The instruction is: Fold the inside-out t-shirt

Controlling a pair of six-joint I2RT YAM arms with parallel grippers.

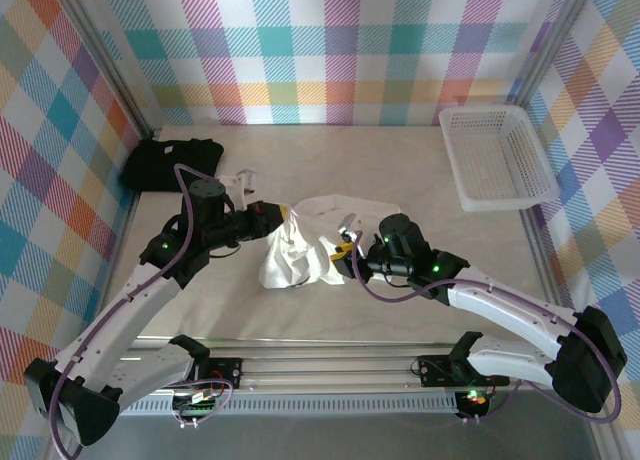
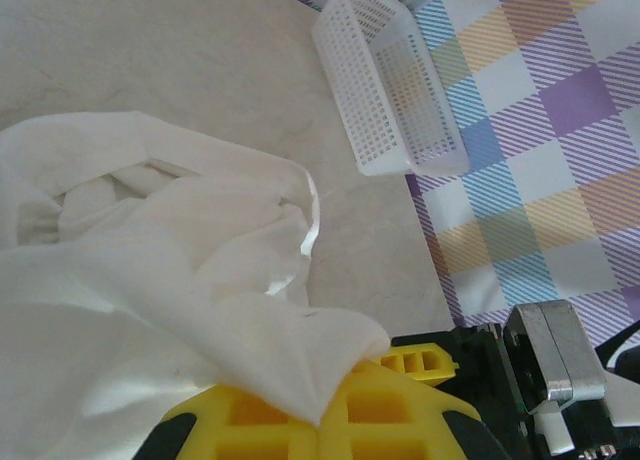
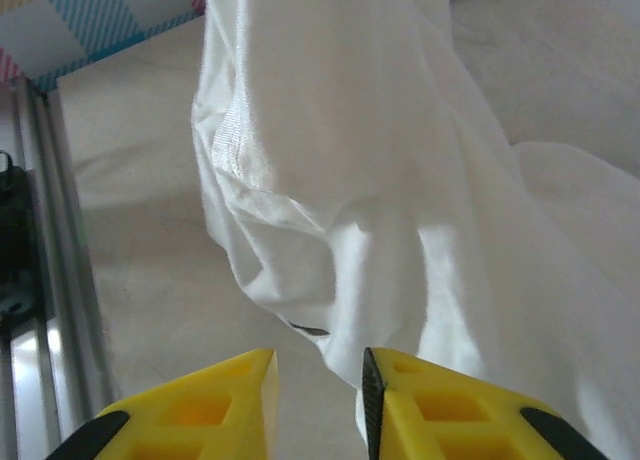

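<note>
1. While it hangs bunched over the middle of the table (image 1: 420,180), the shirt (image 1: 300,245) is clamped at its top by the left gripper (image 1: 283,218).
2. The right gripper (image 3: 318,405) sits at the shirt's right side, jaws narrowly apart, gripping nothing.
3. The basket (image 1: 497,155) stands at the far right.

Left claw (image 1: 283,218) apparently holds bunched t-shirt (image 1: 298,258).

We get bright, even light from overhead, with only faint shadows on the bench (image 1: 400,165). In the wrist views the inside-out t-shirt (image 3: 400,180) looks a dull off-white, and the right end effector (image 3: 318,380) sits blurred up close.
</note>
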